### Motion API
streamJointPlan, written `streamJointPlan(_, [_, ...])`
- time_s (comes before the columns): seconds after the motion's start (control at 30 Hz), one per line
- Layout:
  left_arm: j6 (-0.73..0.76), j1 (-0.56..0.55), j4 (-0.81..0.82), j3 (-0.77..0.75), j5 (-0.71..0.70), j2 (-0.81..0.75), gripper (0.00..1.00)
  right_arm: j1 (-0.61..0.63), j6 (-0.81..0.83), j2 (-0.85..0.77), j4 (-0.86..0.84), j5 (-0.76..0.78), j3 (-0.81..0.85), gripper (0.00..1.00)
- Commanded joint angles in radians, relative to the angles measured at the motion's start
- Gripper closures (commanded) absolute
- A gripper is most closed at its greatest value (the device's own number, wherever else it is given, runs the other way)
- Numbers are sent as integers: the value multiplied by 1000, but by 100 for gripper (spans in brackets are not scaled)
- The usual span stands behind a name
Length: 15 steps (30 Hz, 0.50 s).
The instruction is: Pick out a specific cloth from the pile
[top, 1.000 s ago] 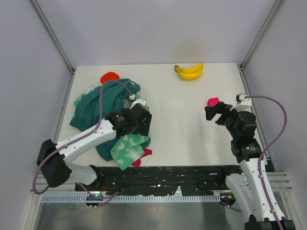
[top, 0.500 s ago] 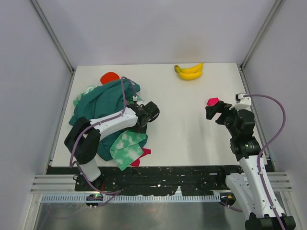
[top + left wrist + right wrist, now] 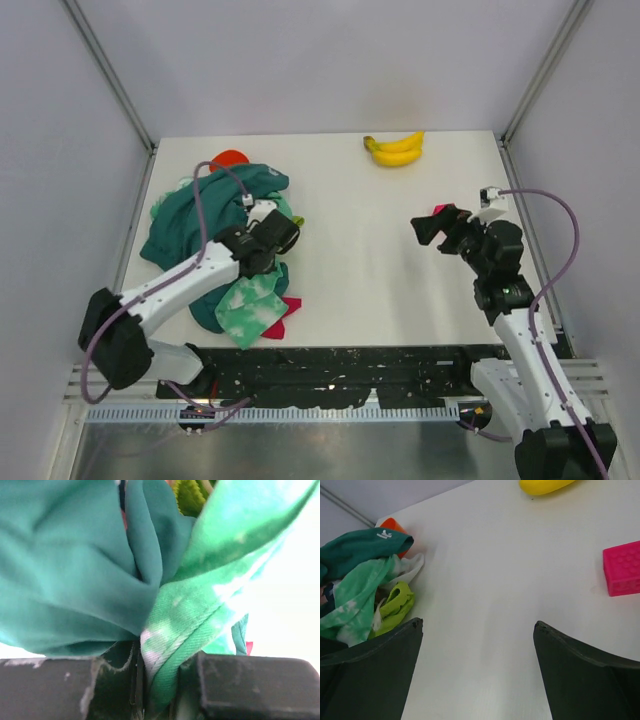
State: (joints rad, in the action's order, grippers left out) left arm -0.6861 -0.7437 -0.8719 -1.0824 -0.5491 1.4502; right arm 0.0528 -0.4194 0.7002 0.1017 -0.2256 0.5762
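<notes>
The pile (image 3: 195, 225) of dark teal, mint-white tie-dye and red cloths lies at the table's left. The lime-green cloth (image 3: 395, 605) sits at the pile's right edge, partly under the tie-dye cloth (image 3: 355, 605); a small tip of it (image 3: 297, 220) shows in the top view and a bit (image 3: 190, 495) shows in the left wrist view. My left gripper (image 3: 283, 235) is on the pile's right side. It (image 3: 165, 680) is shut on a hemmed fold of the tie-dye cloth (image 3: 210, 595), with dark teal cloth (image 3: 70, 580) bunched beside it. My right gripper (image 3: 478, 623) stands open over bare table, well right of the pile.
A banana bunch (image 3: 395, 149) lies at the back of the table. A pink block (image 3: 622, 567) rests near my right gripper (image 3: 428, 228). An orange-red item (image 3: 230, 158) peeks out behind the pile. Grey walls enclose the white table (image 3: 350, 270).
My left gripper went from open to shut, pinching the tie-dye cloth, and shifted back toward the pile's right side. The right gripper has edged left, still open.
</notes>
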Motion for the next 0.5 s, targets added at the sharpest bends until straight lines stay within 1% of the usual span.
streamJointPlan(0.0, [42,55,34,-2,-141,-227,100,109,-102,172,-195,-181,48,5])
streamJointPlan(0.03, [40,73,28,1,-149,-258,100,148,-99,194,-197,-146,60,5])
streamJointPlan(0.07, [39,85,22,2,-153,-284,100,238,-84,244,-203,-80,94,5])
streamJointPlan(0.1, [43,102,22,7,-155,-315,100,275,-85,272,-203,-61,111,5])
streamJointPlan(0.13, [46,119,22,9,-156,-339,100,338,-94,348,-201,-66,164,5])
streamJointPlan(0.17, [51,133,24,12,-156,-361,100,361,-114,385,-207,-73,194,5])
streamJointPlan(0.2, [57,151,30,21,-152,-382,100,418,-122,463,-245,-73,233,5])
streamJointPlan(0.23, [62,168,31,25,-144,-398,100,448,-133,507,-299,-69,252,5])
streamJointPlan(0.27, [63,190,39,38,-135,-415,100,505,-131,574,-316,-49,295,5])
streamJointPlan(0.3, [65,205,43,45,-120,-431,100,527,-116,614,-347,-32,336,5])
streamJointPlan(0.33, [66,222,45,56,-106,-439,100,577,-105,687,-358,-24,365,5])
streamJointPlan(0.37, [66,239,45,64,-91,-458,100,597,-79,717,-387,-20,414,5])
streamJointPlan(0.43, [72,260,54,82,-60,-479,100,662,-26,853,-448,-35,477,5])
streamJointPlan(0.47, [76,270,59,91,-48,-490,100,673,-10,881,-465,-47,499,5])
